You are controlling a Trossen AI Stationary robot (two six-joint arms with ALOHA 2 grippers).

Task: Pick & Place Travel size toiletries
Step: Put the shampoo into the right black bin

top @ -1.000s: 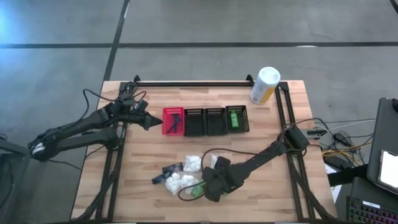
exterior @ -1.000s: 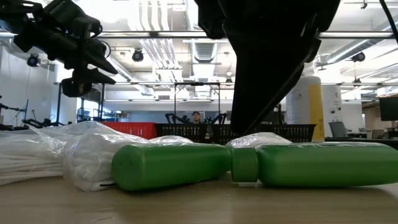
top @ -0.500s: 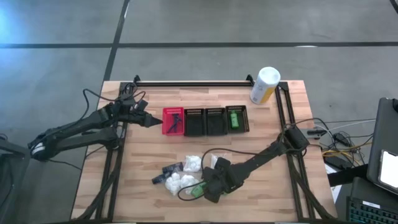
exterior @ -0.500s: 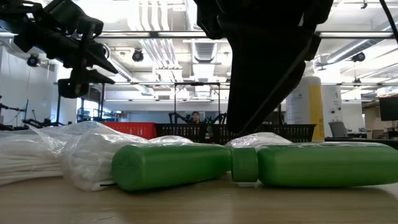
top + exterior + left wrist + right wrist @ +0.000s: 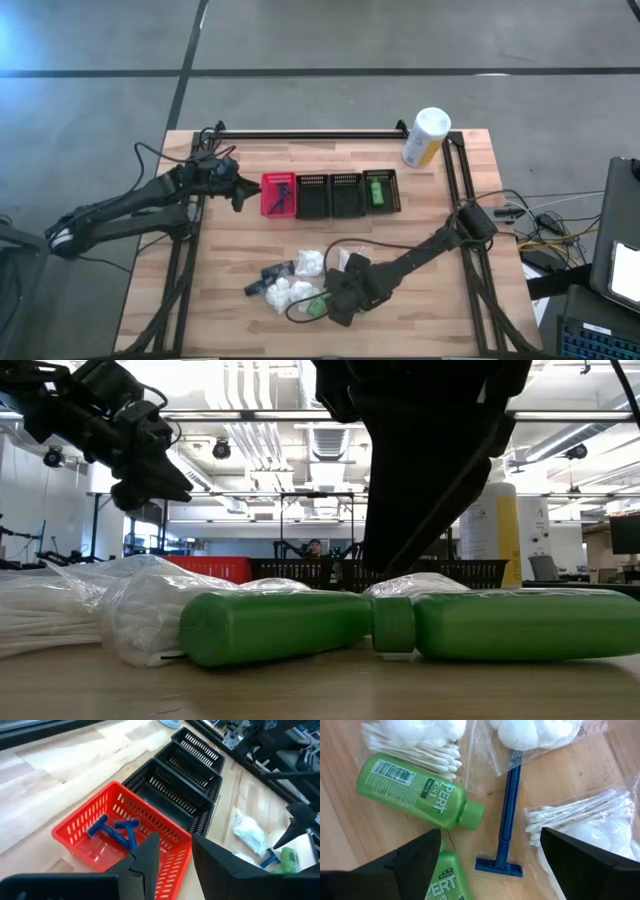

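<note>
The toiletries lie in a heap near the table's near edge: two green bottles [image 5: 415,790] [image 5: 445,880] on their sides, a blue razor [image 5: 507,820] flat on the wood, and clear bags of cotton swabs [image 5: 575,815] and cotton balls [image 5: 530,732]. My right gripper [image 5: 490,837] [image 5: 333,305] hovers open above the heap, its fingers standing apart over a bottle and a swab bag. Two blue razors [image 5: 117,830] lie in the red basket [image 5: 165,850], and a third green bottle [image 5: 376,190] lies in the rightmost black basket. My left gripper [image 5: 176,855] [image 5: 240,196] hangs narrowly open over the red basket's left end.
Three black mesh baskets [image 5: 330,195] stand in a row to the right of the red one. A tall white-and-yellow canister [image 5: 425,137] stands at the far right corner. A black rail [image 5: 310,133] runs along the far edge. Bare wood lies between baskets and heap.
My left gripper has turned at the wrist and tipped its fingers down by the red basket's left end. The toiletries have not moved.
</note>
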